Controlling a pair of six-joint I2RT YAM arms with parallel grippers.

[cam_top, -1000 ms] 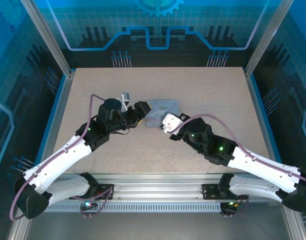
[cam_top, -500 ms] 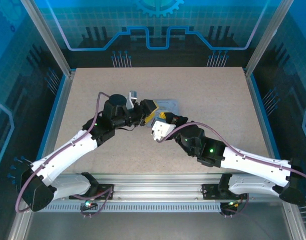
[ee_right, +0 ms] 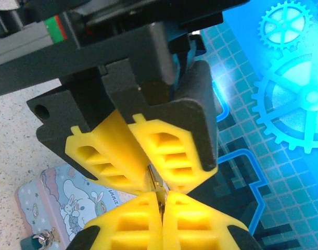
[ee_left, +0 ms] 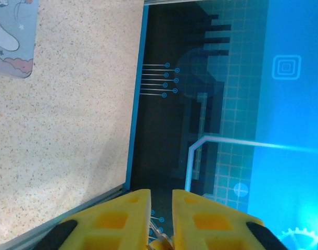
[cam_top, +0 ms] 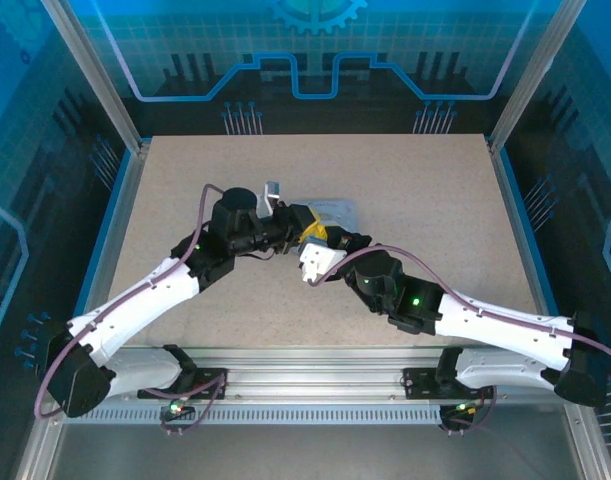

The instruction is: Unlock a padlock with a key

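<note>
Finding: the right fingers are clenched on the lower end of the key, a thin silvery strip standing between the two arms. The left fingers are still closing, with the strip's upper end between them, which reads as the start of a second grasp on the same key. In the overhead view both wrists meet above the pale blue tin near the middle of the counter.

A small dark item with a bright metal part sits at the near corner of the tin; I take it for the padlock, though it is too small to confirm. Nothing holds it.

Risks, as judged:
- The right arm grips one tiny key and the left is closing on it; if either arm shifts while both are clenched, the strip may bend, twist or be levered out.
- How firmly the left fingers will hold is not visible; if the right fingers let go too soon, the key may drop onto the tin or the counter, where it would be hard to pick up flat.
- The left fingers cover the key's upper end, so which end stays free cannot be seen; a wrong hold would leave no blade free to insert.
- The padlock lies unrestrained; pushing the key in may shove it aside rather than enter the keyway.
</note>
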